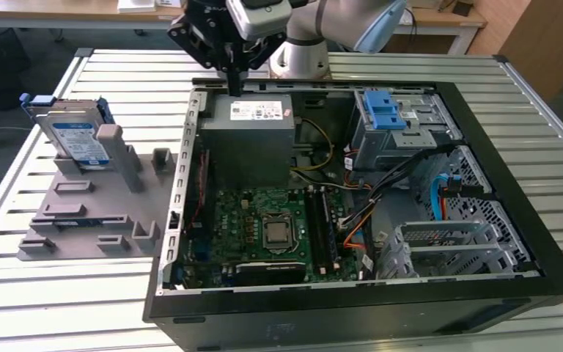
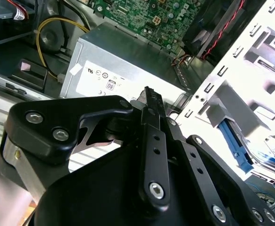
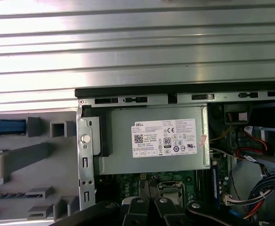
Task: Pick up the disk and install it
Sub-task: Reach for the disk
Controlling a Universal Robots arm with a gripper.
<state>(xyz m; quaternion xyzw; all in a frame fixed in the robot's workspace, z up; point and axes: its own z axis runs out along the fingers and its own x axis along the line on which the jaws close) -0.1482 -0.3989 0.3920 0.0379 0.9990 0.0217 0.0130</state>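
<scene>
Exterior view: the disk (image 1: 72, 138) stands upright on its edge in the grey fixture (image 1: 86, 220), on the table (image 1: 56, 293) at the exterior view's left of the open computer case (image 1: 360, 308). It is not picked up. The gripper (image 1: 234, 88) hangs well apart from it, above the rear edge of the case and just over the power supply (image 1: 252, 139). Its fingers come together to a single point with nothing between them: closed and empty. The drive cage (image 1: 391, 117) with its two blue tabs sits inside the case toward the exterior view's right, with no disk seated in it as far as this view shows.

Second wrist view: the gripper (image 2: 149, 94) shows its black linkages folded in, with the fingers (image 2: 152, 136) pressed together. The stickered face of the power supply (image 2: 113, 70) lies directly beyond the tips.

First wrist view: the camera looks down on the power supply (image 3: 156, 139), with the fixture (image 3: 34, 155) off to one side.

Assessment: no step of the task is complete – both the pick-up and the installation remain.
</scene>
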